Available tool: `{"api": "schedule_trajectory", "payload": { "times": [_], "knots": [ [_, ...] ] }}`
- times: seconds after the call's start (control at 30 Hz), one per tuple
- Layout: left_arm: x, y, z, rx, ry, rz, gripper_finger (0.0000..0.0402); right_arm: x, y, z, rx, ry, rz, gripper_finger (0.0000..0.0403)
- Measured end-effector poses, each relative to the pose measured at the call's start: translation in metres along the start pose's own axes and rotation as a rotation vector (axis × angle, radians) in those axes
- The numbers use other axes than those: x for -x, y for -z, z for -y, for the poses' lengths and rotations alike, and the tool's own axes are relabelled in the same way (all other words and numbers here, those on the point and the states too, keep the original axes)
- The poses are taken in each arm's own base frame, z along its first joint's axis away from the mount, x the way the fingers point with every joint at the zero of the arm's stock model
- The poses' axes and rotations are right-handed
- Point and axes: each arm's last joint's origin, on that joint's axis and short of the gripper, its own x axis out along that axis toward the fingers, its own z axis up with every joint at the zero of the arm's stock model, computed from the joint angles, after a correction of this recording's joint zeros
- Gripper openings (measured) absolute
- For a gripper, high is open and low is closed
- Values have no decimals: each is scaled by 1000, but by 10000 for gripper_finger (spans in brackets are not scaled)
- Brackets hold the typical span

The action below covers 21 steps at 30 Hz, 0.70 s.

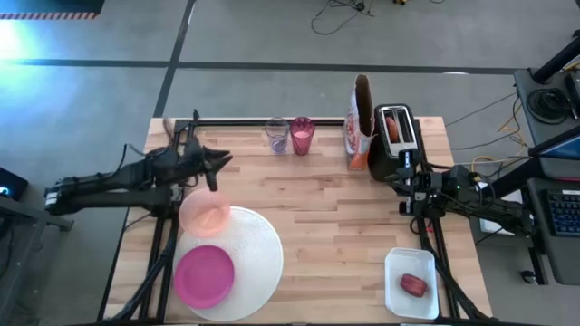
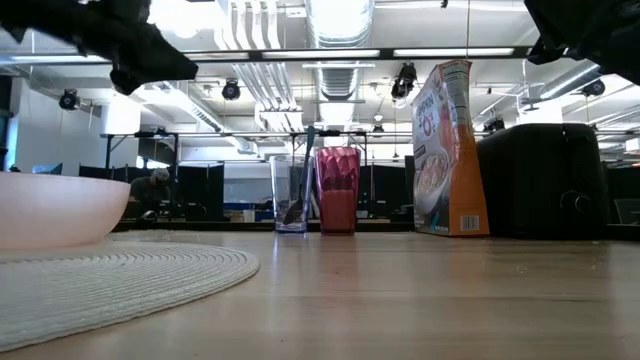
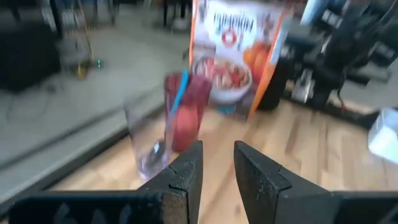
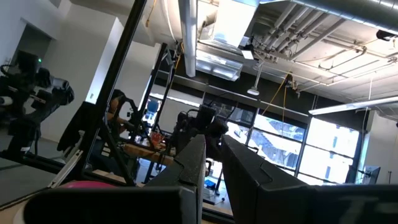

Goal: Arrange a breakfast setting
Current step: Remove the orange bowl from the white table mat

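A pale pink bowl sits on the far left part of the large white round placemat, and the magenta plate lies on its near left part. The pink cup and a clear tumbler stand at the table's far edge. The teal-handled spoon stands in the tumbler. The small red food lies in a white tray. My left gripper hovers above the table just beyond the bowl, slightly open and empty. My right gripper is raised near the toaster, shut and empty.
A cereal box and a black toaster with something reddish-brown in a slot stand at the far right. Bare wood lies in the table's middle between the white placemat and the tray.
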Motion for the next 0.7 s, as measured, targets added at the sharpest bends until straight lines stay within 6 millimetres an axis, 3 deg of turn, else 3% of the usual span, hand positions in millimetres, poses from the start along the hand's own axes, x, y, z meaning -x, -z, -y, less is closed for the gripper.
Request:
{"api": "schedule_trajectory", "payload": {
  "times": [0.2, 0.4, 0.7],
  "knots": [
    [-27, -14, 12, 36, -55, -247, 74, 0, 0, 0, 0, 0, 0, 43],
    [-58, -13, 28, 31, -85, -465, 74, 0, 0, 0, 0, 0, -1, 43],
    [-80, -8, 66, 70, -58, -589, 75, 0, 0, 0, 0, 0, 0, 43]
  ]
}}
